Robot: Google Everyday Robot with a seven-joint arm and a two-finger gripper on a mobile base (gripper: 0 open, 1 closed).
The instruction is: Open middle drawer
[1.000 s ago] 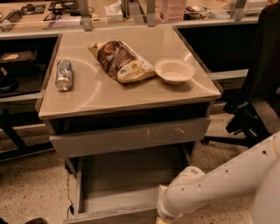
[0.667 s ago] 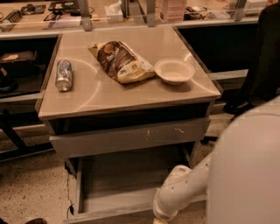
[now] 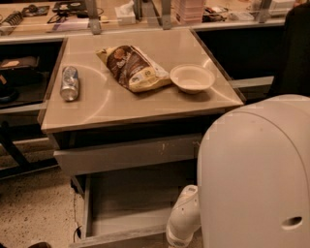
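The middle drawer [image 3: 128, 206] stands pulled out below the table top, its bare grey tray interior showing and its flat front panel [image 3: 121, 238] at the bottom edge of the view. Above it is the taller grey drawer front [image 3: 123, 156] with small scratch marks, slightly proud of the frame. A white arm link [image 3: 183, 218] reaches down over the open drawer's right front part. The gripper is past the bottom edge of the view, out of sight. A large white arm shell [image 3: 256, 174] covers the lower right.
On the beige table top [image 3: 97, 106] lie a metal can [image 3: 69, 83], a brown snack bag [image 3: 133, 68] and a white bowl [image 3: 192, 78]. A cluttered counter [image 3: 72, 14] runs behind. Speckled floor [image 3: 34, 213] lies at the left.
The big white arm shell has swung in and up, now covering much more of the lower right. The lower arm link stays over the open drawer's right front. The drawer has not visibly moved.
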